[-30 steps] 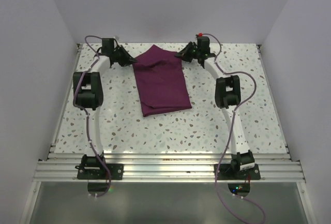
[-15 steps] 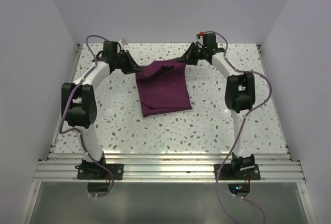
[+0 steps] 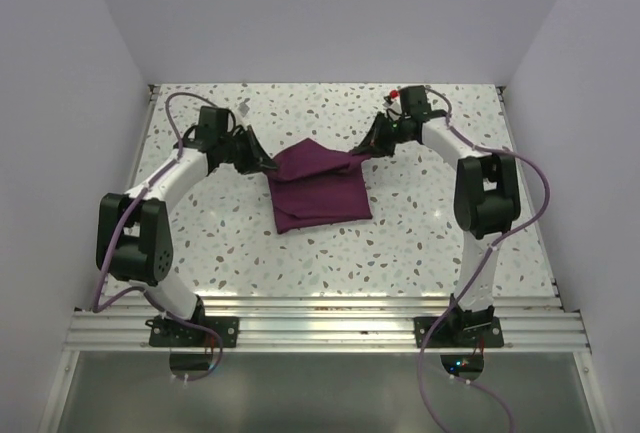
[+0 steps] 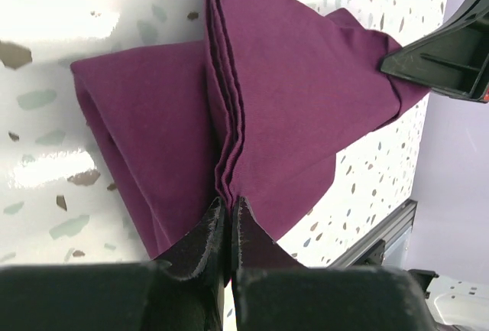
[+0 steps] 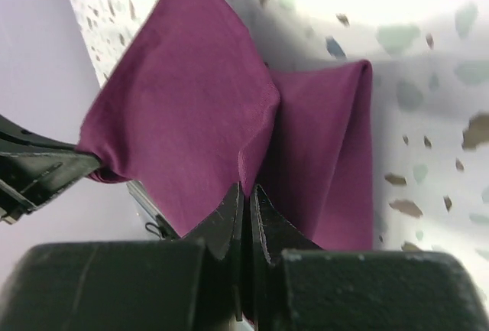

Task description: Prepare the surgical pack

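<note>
The plum-purple cloth [image 3: 318, 183] lies as a folded bundle in the middle of the speckled table. Its far edge is lifted between both grippers and folded back toward the near side. My left gripper [image 3: 268, 163] is shut on the far left corner; in the left wrist view my left gripper [image 4: 228, 207] pinches several stacked layers of the cloth [image 4: 306, 94]. My right gripper [image 3: 360, 153] is shut on the far right corner; in the right wrist view my right gripper [image 5: 246, 193] pinches the cloth [image 5: 183, 109]. The steel tray, instruments and gauze pads are out of view.
The speckled tabletop [image 3: 230, 233] is walled by white panels at the back and both sides. A metal rail [image 3: 320, 328] runs along the near edge where the arm bases are bolted. Purple cables loop beside each arm.
Both grippers have moved from the far edge toward the near side, carrying the cloth's far corners with them. The far part of the cloth has lifted and is folding back over the rest.
</note>
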You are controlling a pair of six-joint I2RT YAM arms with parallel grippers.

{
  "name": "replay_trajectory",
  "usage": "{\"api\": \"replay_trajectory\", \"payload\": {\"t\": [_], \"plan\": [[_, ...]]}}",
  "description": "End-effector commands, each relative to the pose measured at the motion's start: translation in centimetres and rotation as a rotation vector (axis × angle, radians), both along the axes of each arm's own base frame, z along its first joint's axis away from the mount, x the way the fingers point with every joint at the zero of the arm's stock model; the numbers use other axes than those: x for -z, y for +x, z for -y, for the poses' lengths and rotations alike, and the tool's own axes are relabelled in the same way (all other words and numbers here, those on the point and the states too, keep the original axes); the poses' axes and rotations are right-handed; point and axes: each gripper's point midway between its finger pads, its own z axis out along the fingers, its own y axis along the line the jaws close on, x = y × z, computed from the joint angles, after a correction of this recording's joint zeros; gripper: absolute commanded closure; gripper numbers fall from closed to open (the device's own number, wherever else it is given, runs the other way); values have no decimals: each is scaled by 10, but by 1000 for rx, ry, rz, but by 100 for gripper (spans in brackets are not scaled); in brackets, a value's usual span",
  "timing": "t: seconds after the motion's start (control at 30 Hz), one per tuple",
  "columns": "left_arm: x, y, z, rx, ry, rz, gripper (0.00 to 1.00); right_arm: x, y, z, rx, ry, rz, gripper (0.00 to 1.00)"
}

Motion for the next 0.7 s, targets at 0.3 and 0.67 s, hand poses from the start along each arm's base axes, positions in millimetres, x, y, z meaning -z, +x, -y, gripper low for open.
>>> {"api": "replay_trajectory", "payload": {"t": [0.3,0.67], "plan": [[37,-46,1,65,19,-84,100,28,-65,10,-102,-58,-72,100],[62,-63,-8,75,73,-134,71,31,-83,18,-204,-155,-47,69]]}}
